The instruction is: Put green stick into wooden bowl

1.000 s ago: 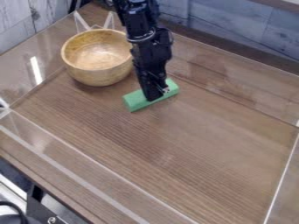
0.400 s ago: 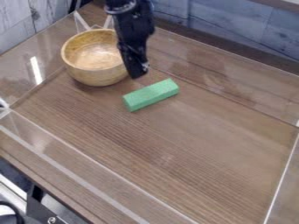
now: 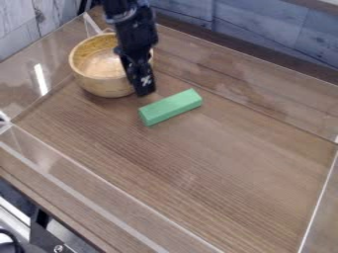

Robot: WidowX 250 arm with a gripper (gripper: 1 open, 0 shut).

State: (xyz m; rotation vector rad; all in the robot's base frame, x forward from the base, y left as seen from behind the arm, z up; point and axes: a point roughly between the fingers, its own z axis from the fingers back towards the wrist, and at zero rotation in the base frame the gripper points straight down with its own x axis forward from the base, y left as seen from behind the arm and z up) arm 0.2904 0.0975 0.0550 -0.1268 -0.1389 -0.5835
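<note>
By bowl [image 3: 109, 65] now: tool [image 3: 142, 89], prob. empty

1. Wooden bowl [image 3: 106, 66]: light-tan wood, smooth, soft satin sheen inside, faint grain.
2. Green stick [image 3: 172, 107]: bright green, flat-sided, smooth, matt; looks like painted wood or plastic, can't tell which.
3. Table [image 3: 199, 178]: dark brown wood-grain top w/ fine streaks, smooth, semi-gloss; pale reflections toward the far side.
4. Clear panels [image 3: 34, 74] round the table edge: transparent plastic or glass, glossy, w/ bright glare streaks.
5. Gripper [image 3: 140, 86] & arm: black, mostly matt, hard plastic or metal look; blurred, so finer texture unclear.
6. Back wall [image 3: 284, 30]: grey-blue weathered plank look, matt.
</note>
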